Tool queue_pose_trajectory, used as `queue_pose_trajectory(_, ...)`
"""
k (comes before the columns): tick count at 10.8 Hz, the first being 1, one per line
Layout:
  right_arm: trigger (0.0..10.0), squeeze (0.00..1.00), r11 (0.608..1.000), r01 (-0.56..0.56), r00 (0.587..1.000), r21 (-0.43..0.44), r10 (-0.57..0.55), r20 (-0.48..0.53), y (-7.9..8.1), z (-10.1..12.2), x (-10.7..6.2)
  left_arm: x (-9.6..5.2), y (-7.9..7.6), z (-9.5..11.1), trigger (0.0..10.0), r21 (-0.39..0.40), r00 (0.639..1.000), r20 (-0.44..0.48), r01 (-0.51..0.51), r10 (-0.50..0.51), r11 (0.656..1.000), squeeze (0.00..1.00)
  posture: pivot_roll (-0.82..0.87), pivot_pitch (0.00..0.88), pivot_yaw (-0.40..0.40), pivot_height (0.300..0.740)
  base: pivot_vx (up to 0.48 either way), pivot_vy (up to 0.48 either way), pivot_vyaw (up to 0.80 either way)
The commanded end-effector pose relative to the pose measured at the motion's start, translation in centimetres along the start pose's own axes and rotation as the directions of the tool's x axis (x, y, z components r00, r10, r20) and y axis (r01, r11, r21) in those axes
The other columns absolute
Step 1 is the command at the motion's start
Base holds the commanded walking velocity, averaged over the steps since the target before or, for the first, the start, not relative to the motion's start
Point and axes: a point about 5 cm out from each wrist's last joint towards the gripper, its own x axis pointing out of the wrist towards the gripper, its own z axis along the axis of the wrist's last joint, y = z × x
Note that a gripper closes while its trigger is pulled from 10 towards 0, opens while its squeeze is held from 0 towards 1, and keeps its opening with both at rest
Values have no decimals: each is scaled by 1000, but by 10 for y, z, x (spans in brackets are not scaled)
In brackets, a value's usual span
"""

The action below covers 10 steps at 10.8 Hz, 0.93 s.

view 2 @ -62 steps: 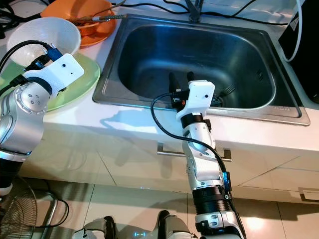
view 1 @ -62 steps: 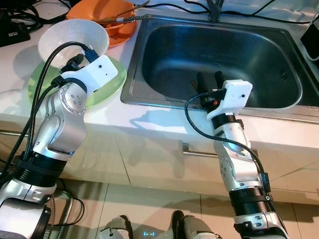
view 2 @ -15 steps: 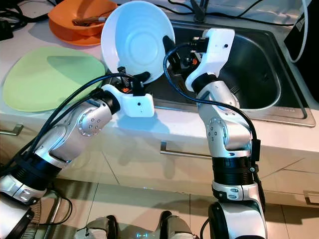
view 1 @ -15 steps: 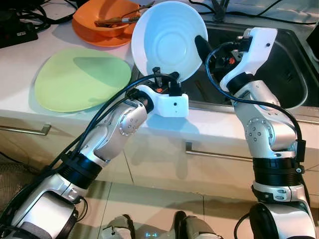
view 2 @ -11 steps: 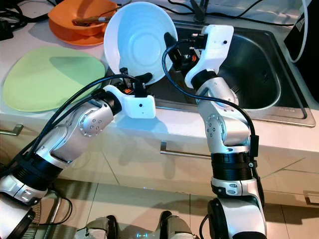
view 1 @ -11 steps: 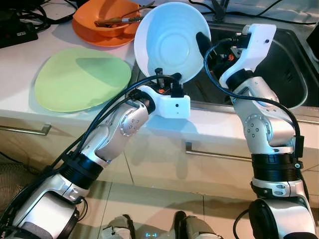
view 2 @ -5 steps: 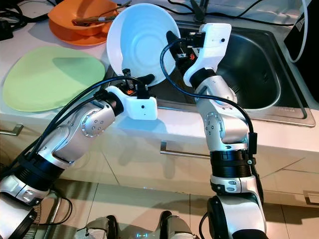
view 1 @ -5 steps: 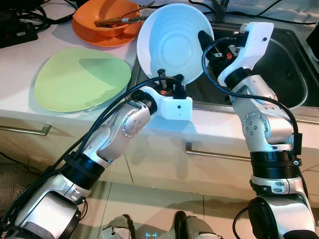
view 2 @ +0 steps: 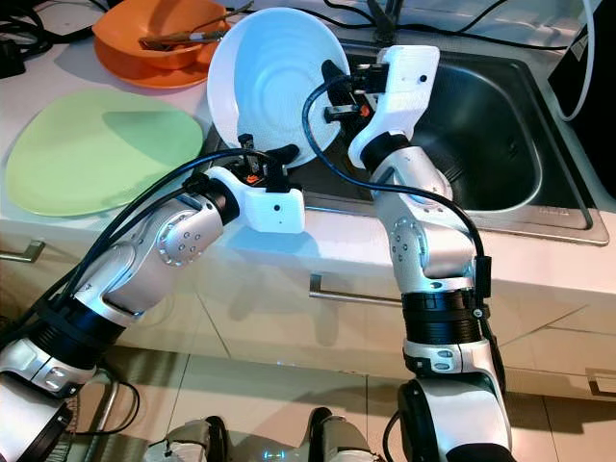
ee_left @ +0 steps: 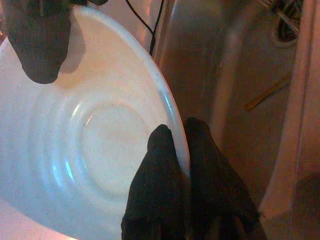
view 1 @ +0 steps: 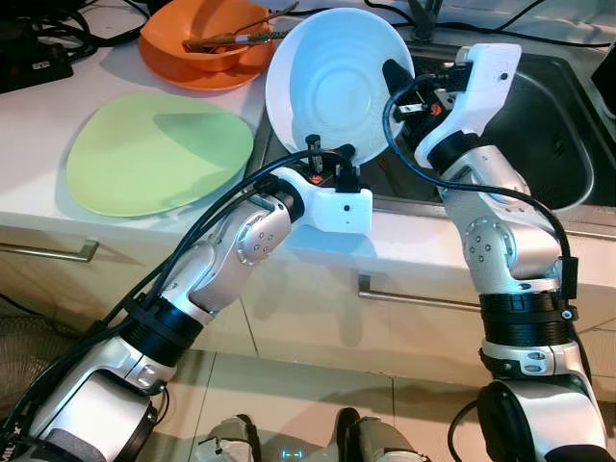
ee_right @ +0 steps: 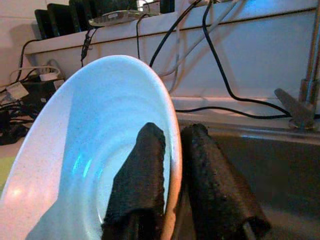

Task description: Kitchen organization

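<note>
While two grippers (left gripper (ee_left: 181, 145), right gripper (ee_right: 172, 145)) pinch it, one white bowl (view 1: 332, 82) tilts.

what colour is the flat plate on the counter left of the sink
Pale green; the plate lies flat on the white counter, clearest in the left eye view.

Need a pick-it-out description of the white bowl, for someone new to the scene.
Find the steel sink; at its left edge a white bowl is held tilted in the air, its rim pinched by the left pincer and right pincer. Its neighbours, the orange bowl and green plate, rest on the counter.
</note>
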Motion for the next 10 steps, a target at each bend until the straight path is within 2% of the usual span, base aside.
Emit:
queue_pose_trajectory(1, 0, 0, 1000, 26, 1000, -11, -26, -1, -7, 0, -2, 1, 9, 5, 10000, 23, 999, 31, -40, 40, 999, 0, 73, 177, -28, 740, 0, 0, 0)
queue_pose_trajectory(5, 0, 0, 1000, 22, 1000, -8, -22, 2, -6, -1, -2, 1, 9, 6, 10000, 38, 999, 31, -45, 44, 998, 0, 75, 166, -29, 740, 0, 0, 0)
queue_pose_trajectory(6, 0, 0, 1000, 21, 1000, -5, -21, 1, -5, -1, -2, 1, 9, 6, 10000, 25, 999, 36, -38, 37, 999, 1000, 76, 168, -30, 740, 0, 0, 0)
queue_pose_trajectory(10, 0, 0, 998, 65, 998, 7, -65, 4, -11, -2, -2, 1, 15, 6, 10000, -8, 995, 24, -96, 96, 995, 1000, 76, 169, -32, 740, 0, 0, 0)
